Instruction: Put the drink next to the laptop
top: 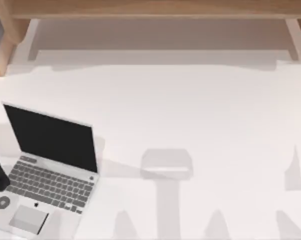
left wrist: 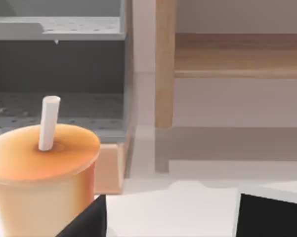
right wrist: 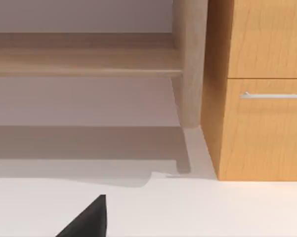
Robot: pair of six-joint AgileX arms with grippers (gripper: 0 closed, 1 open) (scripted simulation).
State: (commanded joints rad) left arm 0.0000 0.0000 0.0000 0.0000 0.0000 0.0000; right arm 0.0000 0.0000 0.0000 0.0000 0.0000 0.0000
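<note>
Wooden drawer cabinet [right wrist: 264, 98] beside table [right wrist: 197, 207]

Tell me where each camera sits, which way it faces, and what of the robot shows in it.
Top view: above the table, looking down on the open laptop; a dark arm part shows at the left edge.
Left wrist view: on the left arm, facing the drink and a grey shelf; dark finger shows.
Right wrist view: on the right arm, facing a wooden cabinet; one dark finger shows.
Shared: both wrist views show the table.
</note>
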